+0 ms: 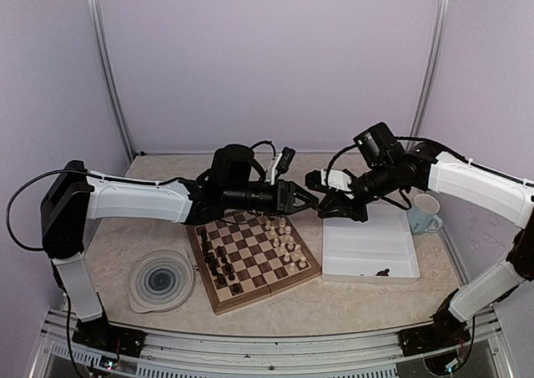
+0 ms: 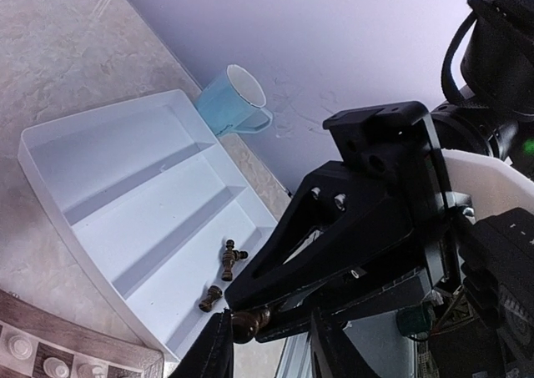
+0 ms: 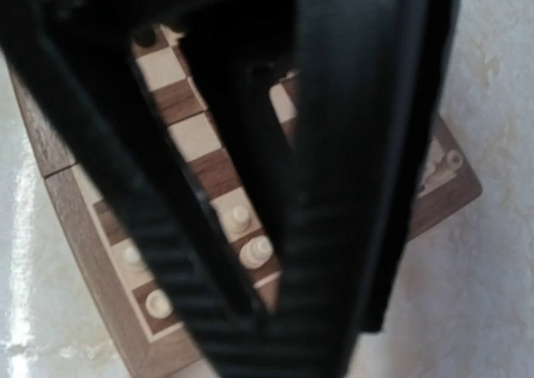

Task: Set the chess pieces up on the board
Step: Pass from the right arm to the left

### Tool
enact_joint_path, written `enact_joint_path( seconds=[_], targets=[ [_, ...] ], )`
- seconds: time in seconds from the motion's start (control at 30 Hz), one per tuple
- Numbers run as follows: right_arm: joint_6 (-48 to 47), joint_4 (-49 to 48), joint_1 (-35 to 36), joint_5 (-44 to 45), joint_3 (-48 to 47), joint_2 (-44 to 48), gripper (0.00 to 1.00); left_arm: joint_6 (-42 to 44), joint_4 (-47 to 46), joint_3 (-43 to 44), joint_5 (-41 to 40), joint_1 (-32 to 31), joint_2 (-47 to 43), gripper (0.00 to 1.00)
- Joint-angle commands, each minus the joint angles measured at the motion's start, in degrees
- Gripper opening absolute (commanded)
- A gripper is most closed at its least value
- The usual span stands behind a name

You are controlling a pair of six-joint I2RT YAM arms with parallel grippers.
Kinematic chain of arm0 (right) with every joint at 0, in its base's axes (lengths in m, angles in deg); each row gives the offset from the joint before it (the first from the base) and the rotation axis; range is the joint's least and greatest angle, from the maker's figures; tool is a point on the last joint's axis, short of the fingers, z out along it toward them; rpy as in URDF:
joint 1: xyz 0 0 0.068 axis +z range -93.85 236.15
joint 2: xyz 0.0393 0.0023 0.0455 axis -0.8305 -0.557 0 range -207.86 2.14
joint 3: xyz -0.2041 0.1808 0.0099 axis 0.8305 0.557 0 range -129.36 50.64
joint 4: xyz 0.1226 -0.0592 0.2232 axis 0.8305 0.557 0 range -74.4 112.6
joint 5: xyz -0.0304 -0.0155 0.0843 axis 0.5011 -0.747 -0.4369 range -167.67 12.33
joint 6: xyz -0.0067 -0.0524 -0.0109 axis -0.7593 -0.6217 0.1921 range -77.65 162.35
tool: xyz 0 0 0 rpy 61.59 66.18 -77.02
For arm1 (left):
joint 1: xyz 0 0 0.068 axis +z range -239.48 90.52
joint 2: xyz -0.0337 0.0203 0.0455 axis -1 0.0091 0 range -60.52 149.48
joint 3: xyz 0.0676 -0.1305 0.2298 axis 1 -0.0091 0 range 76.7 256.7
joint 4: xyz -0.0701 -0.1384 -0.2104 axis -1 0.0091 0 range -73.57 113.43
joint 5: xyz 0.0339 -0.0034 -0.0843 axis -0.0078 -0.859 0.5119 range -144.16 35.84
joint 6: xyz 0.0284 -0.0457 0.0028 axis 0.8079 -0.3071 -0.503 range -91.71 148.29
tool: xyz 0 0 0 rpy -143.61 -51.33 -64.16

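Observation:
The board (image 1: pixel 250 298) lies at mid-table, with dark chess pieces (image 1: pixel 219 261) along its left side and cream ones (image 1: pixel 288 244) along its right. Both grippers meet in the air above the gap between board and tray. In the left wrist view, my right gripper's fingers (image 2: pixel 334 253) are shut on a dark brown piece (image 2: pixel 250 321). My left gripper (image 2: pixel 267 353) is open around that piece, which rests against one finger. In the top view the left gripper (image 1: pixel 307 198) and right gripper (image 1: pixel 327 206) hide the piece. The right wrist view shows blurred fingers (image 3: pixel 167 253) over the board (image 3: pixel 83 228).
A white tray (image 1: pixel 367 240) right of the board holds a few loose dark pieces (image 1: pixel 382 271), which also show in the left wrist view (image 2: pixel 228 259). A blue cup (image 1: pixel 424 213) stands beyond the tray's right end. A round swirl plate (image 1: pixel 160 279) lies left of the board.

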Motion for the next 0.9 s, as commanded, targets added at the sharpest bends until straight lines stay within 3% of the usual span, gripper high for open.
enact_joint_path(
  seconds=[0.0,0.4,0.77,0.87],
  targets=[
    [0.4,0.0,-0.3,-1.7,-1.3,0.9,0.07,-2.1,-3.3,2.0,3.1,-1.0,2.3,0.31],
    [0.6,0.0,-0.3,-1.8,-1.0,1.5,0.08,-2.8,-2.4,2.1,1.3,-1.0,3.1,0.34],
    [0.8,-0.2,-0.3,-1.8,-1.3,1.0,0.08,-3.1,-3.5,2.7,4.3,-1.0,4.2,0.10],
    [0.8,-0.2,-0.3,-1.3,-1.1,1.1,0.13,-2.1,-2.8,2.8,4.1,-0.8,4.0,0.06]
  ],
)
